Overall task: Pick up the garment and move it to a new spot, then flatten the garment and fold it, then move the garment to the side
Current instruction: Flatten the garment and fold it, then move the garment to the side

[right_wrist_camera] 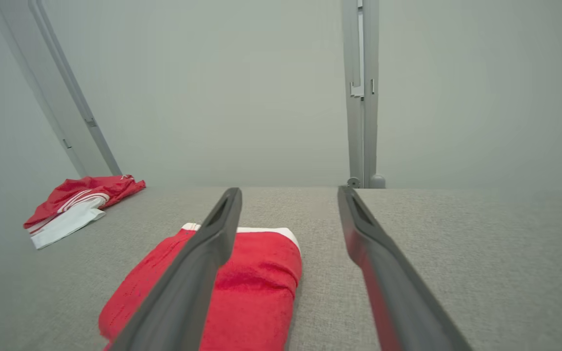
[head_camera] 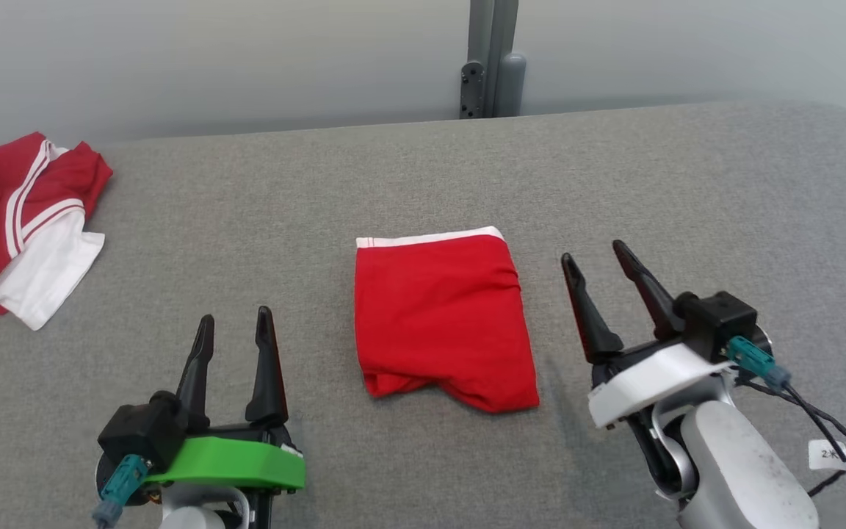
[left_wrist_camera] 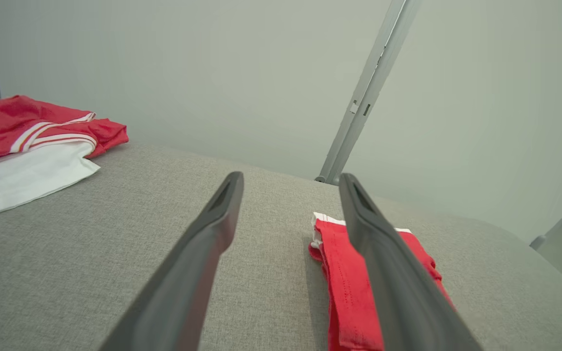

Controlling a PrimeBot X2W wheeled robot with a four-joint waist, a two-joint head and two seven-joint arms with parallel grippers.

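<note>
At the far left of the head view, a crumpled pile of red cloth with white stripes and a white panel [head_camera: 23, 224] lies near the back edge of the grey woven fabric surface [head_camera: 393, 169], well apart from everything else.

Lower left, the left gripper [head_camera: 235, 316], with a bright green collar behind its two long dark fingers, hovers over bare grey fabric. Its jaws are spread apart and empty, with the fingers pointing away from the robot. In the left wrist view the red bundle lies just beyond and beneath the right-hand finger, not between the two.

In the middle lies the task's thing, a folded red garment with a thin white waistband [head_camera: 441, 323]. It is a compact, roughly rectangular packet resting flat on the surface between the two grippers, waistband edge on the far side, its near edge slightly rumpled. Neither gripper touches it.

Behind it, a grey metal post [head_camera: 493, 59] rises against the pale wall.

To the right, the right gripper [head_camera: 592, 251], with a white collar, is released, its fingers splayed and holding nothing. It sits just beside the garment's right edge, tilted toward the left. A black cable with a small white tag [head_camera: 830, 454] trails from its wrist.
</note>
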